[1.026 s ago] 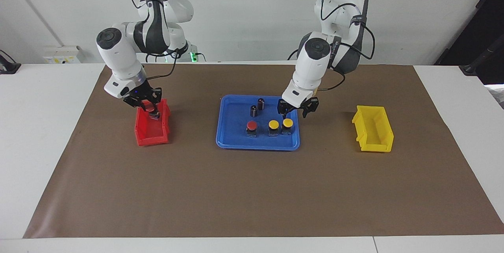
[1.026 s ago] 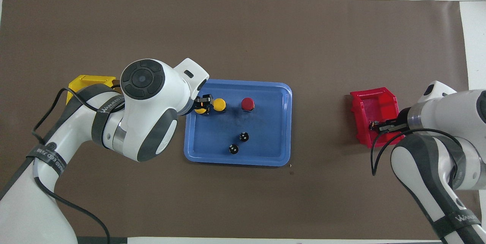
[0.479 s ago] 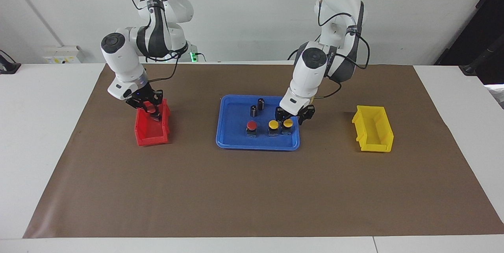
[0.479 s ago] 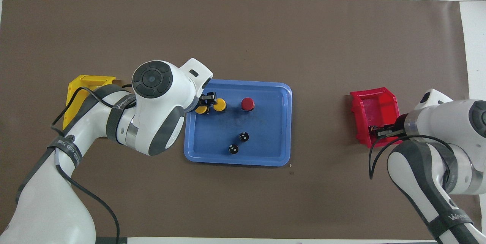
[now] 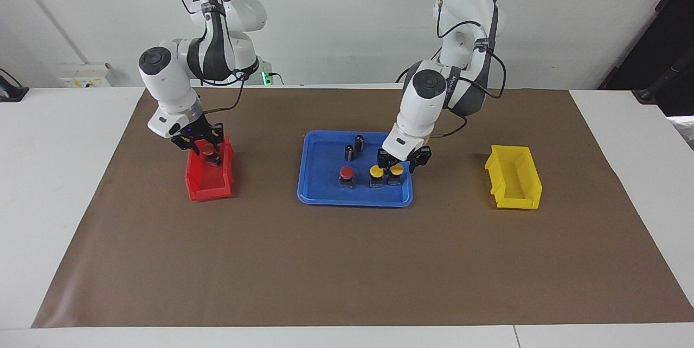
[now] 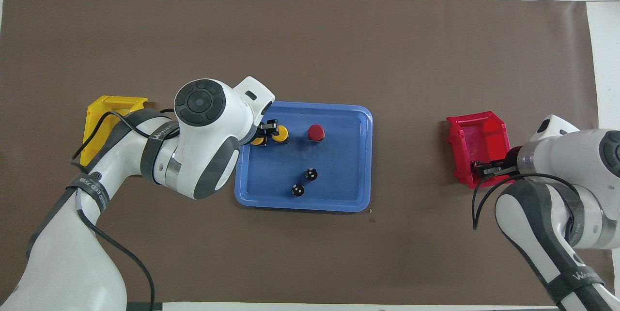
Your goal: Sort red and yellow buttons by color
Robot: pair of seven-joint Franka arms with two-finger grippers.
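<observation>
On the blue tray (image 5: 325,197) stand a red button (image 5: 346,173) and two yellow buttons, side by side. My left gripper (image 5: 397,166) is low over the tray, open, its fingers on either side of the yellow button (image 5: 397,168) nearest the left arm's end. The other yellow button (image 5: 376,172) stands beside it. My right gripper (image 5: 208,152) is opening to let go of a second red button (image 5: 207,148) in the red bin (image 5: 209,186). In the overhead view the left arm partly hides the straddled yellow button (image 6: 256,141).
Two dark capless cylinders (image 5: 349,152) (image 5: 359,142) stand on the tray, nearer to the robots than the buttons. A yellow bin (image 5: 515,180) sits toward the left arm's end of the table. A brown mat (image 5: 347,261) covers the table.
My left gripper has come down from above the tray until its fingers straddle the yellow button. My right gripper has lowered into the red bin and opened to let go of the red button.
</observation>
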